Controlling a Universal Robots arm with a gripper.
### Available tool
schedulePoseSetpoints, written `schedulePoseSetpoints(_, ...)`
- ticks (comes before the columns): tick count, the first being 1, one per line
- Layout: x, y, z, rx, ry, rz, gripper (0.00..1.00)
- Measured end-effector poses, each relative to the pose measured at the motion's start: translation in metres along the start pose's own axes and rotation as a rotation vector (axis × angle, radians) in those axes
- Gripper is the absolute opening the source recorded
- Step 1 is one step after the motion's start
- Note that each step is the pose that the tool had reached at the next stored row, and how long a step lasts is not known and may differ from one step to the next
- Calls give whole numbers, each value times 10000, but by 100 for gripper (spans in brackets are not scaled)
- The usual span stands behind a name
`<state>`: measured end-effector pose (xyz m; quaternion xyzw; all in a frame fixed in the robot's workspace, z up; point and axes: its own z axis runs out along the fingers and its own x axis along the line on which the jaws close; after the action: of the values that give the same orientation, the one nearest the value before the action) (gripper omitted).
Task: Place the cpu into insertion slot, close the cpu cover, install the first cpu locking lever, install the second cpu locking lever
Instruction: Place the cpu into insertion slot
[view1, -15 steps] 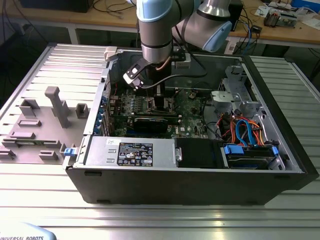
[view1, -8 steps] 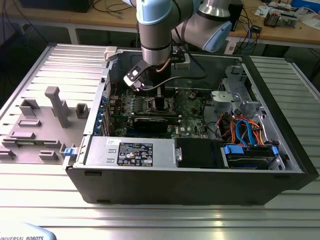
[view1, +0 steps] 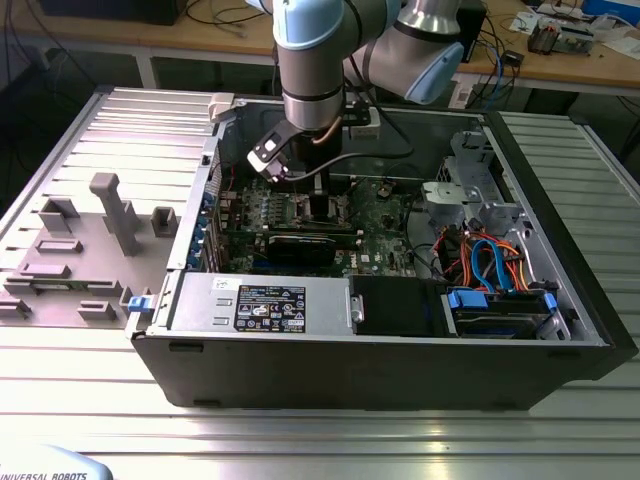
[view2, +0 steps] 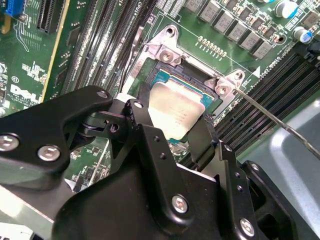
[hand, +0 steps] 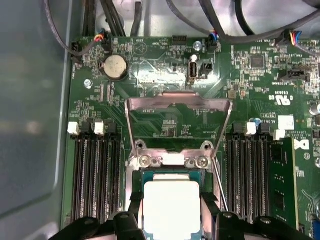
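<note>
Gripper (view2: 172, 116) clamps the cpu (hand: 171, 207) over the insertion slot (view2: 167, 75); cpu cover (hand: 177, 99) stands open; a tilted release could seat it crooked.

1. Black-and-white printed label (view1: 270, 304) on the grey power supply (view1: 200, 300): print too small to read.
2. White silkscreen logos and codes, plus a white sticker (hand: 286, 122), on the green circuit board (hand: 155, 117) (view2: 30, 65), in both wrist views.
3. Dark lettering (view1: 45, 476) on a pale housing (view1: 70, 462), exterior view's lower left.
</note>
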<state>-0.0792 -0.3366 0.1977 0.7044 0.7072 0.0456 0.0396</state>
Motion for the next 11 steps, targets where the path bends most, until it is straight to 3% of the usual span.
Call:
schedulePoseSetpoints(2, 1, -1, 1, -1, -18, 133, 54)
schedulePoseSetpoints(3, 20, -5, 34, 2, -35, 219, 54)
schedulePoseSetpoints(5, 22, -8, 24, -2, -42, 353, 54)
schedulePoseSetpoints(11, 18, -9, 31, 1, -48, 371, 54)
